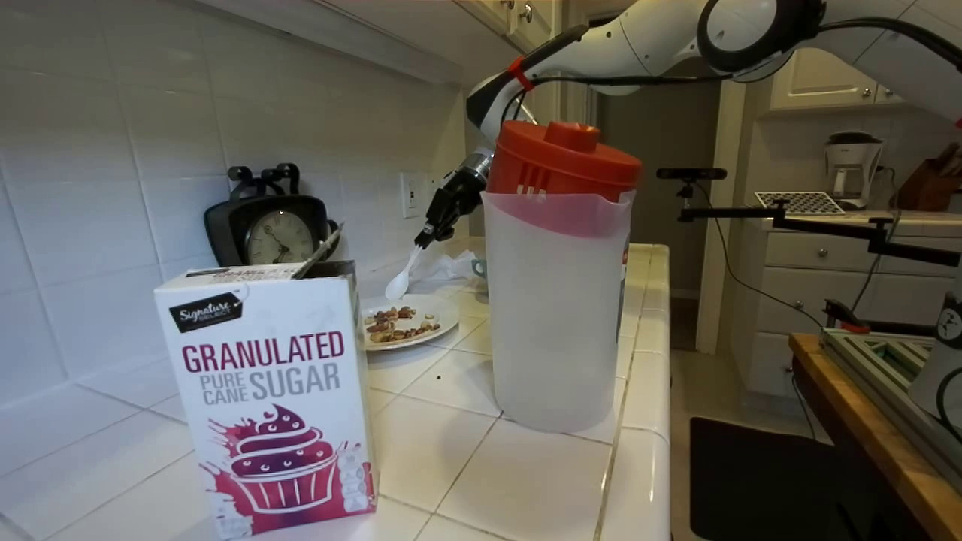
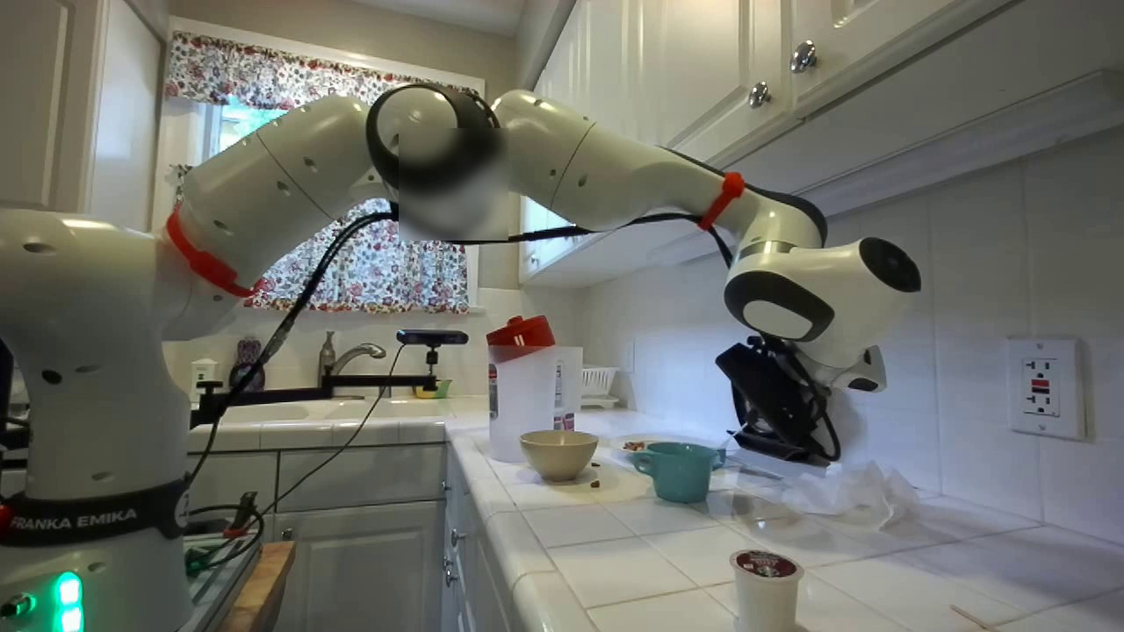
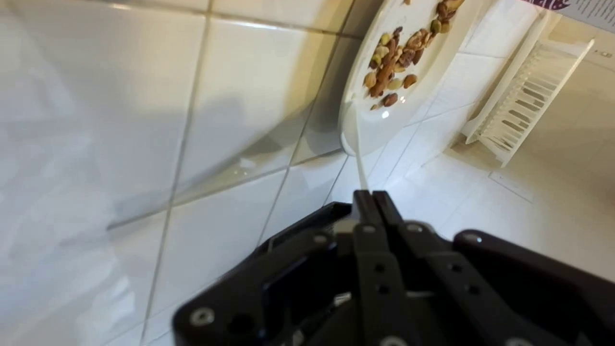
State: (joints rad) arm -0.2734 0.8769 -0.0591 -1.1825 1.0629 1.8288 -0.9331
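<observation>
My gripper (image 1: pixel 423 240) is shut on the handle of a white plastic spoon (image 1: pixel 399 284). The gripper points downward and the spoon tilts down from its fingertips. In the wrist view the closed fingertips (image 3: pixel 374 193) hold the thin white handle (image 3: pixel 360 163), and the spoon's far end overlaps the near rim of a white oval plate (image 3: pixel 423 98). I cannot tell whether the spoon touches the plate. Mixed nuts (image 3: pixel 391 67) lie on the plate; plate (image 1: pixel 445 330) and nuts (image 1: pixel 398 324) also show in an exterior view. A teal cup (image 2: pixel 683 474) stands near the gripper.
A sugar box (image 1: pixel 270 406), a tall pitcher (image 1: pixel 556 315) with a tilted red lid (image 1: pixel 564 158) and a black clock (image 1: pixel 279 237) stand on the counter. A beige bowl (image 2: pixel 559 456), crumpled clear plastic (image 2: pixel 865 496), a coffee pod (image 2: pixel 766 590) and a white rack (image 3: pixel 528 96) are also there.
</observation>
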